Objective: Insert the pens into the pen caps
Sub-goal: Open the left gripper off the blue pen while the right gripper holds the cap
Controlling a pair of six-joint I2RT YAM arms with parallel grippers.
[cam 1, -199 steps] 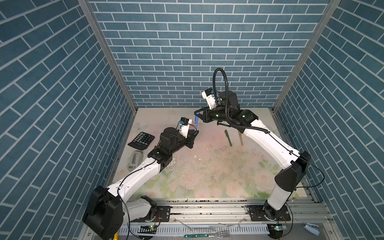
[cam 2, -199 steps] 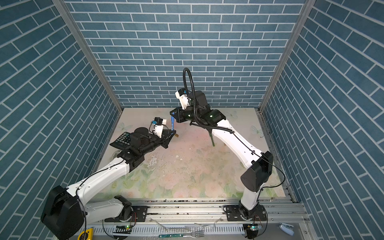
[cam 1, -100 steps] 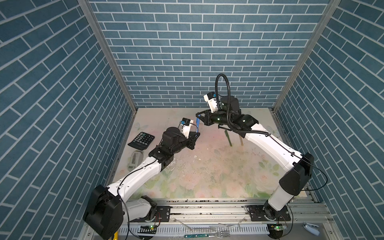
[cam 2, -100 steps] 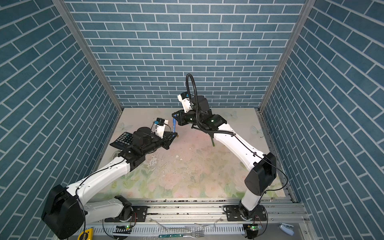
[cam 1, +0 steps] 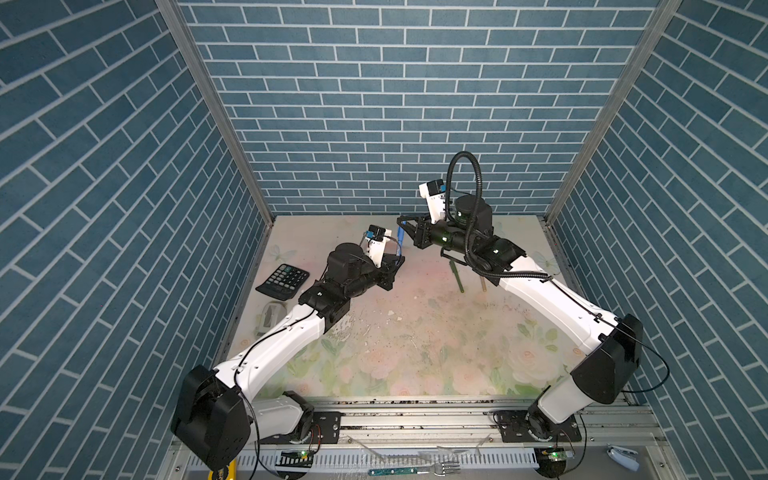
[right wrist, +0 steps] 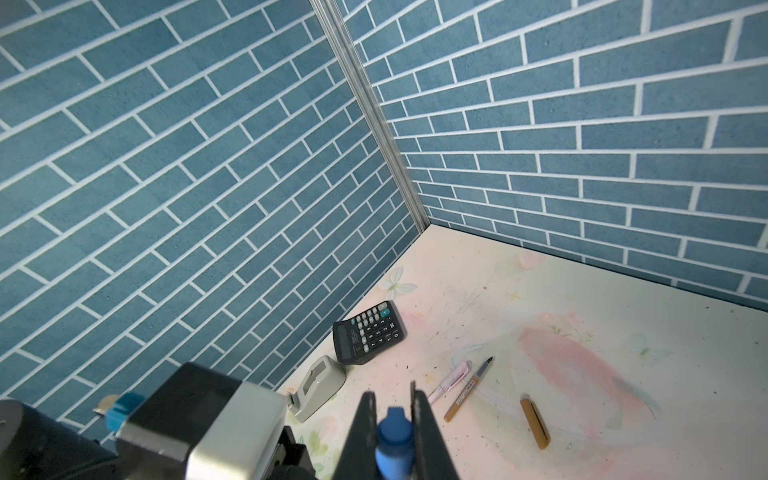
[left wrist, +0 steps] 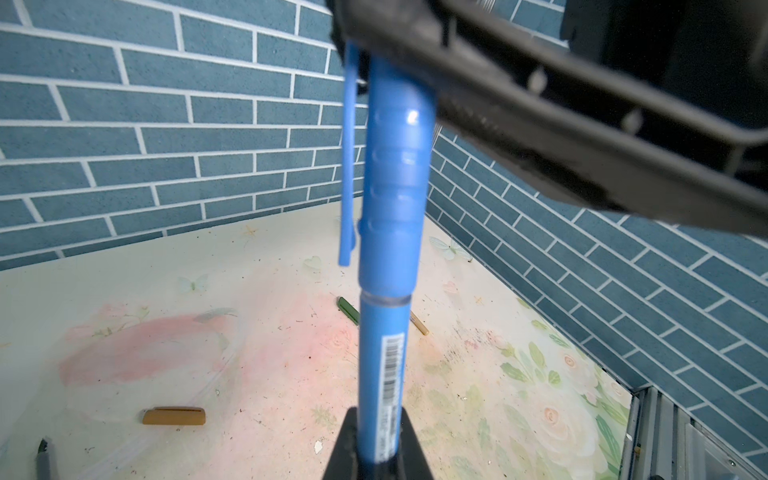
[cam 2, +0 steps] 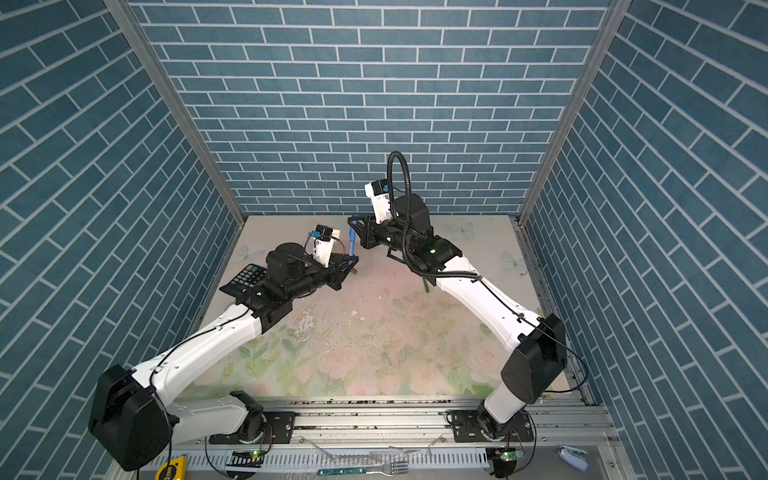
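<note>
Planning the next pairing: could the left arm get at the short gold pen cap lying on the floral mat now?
Probably not yet: the jaws of the left arm are shut on the slim blue pen. The short gold pen cap lies uncovered, so after release the way looks free.

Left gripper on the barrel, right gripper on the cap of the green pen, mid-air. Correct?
No: it's a blue pen, not green, as the left wrist view shows. The left gripper holds its barrel, the right gripper its cap, mid-air.
</note>
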